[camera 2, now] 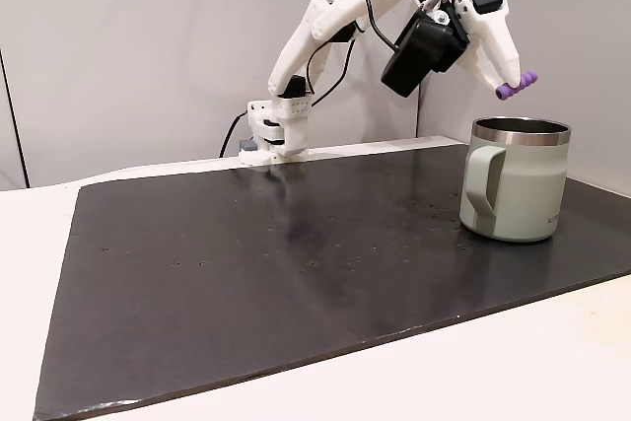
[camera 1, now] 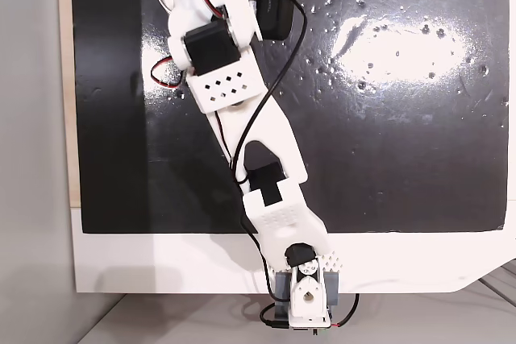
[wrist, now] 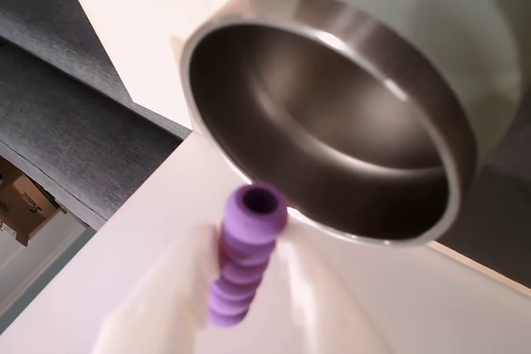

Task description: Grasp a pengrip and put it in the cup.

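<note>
Hovering Pengrip Above the Cup

Pinching the ribbed purple pengrip (camera 2: pixel 517 85) between them, the white fingers (camera 2: pixel 496 69) hold it in the air just above the rim of the cup (camera 2: pixel 514 191), over the side away from the handle. The wrist view shows the pengrip (wrist: pixel 242 256) jutting out past the blurred fingers (wrist: pixel 158 304), its open end beside the cup's (wrist: pixel 465 55) steel rim. The cup stands upright on a black mat (camera 2: pixel 246 263) covering the table (camera 2: pixel 552 362).
</note>
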You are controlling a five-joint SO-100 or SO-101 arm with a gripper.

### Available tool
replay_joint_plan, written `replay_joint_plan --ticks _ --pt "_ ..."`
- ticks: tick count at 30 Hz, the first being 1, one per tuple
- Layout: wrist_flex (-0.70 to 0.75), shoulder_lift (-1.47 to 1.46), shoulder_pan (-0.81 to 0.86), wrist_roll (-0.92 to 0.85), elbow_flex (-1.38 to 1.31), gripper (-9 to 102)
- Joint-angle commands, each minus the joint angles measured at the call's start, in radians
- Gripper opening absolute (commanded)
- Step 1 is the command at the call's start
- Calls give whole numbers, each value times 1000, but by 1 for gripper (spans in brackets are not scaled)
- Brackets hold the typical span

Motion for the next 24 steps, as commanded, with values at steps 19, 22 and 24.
replay_joint_plan --ticks 19,22,24 --pt "20 -3 -8 77 -83 18" --pt "21 2 -12 77 -83 18" --pt "21 3 -18 75 -83 18"
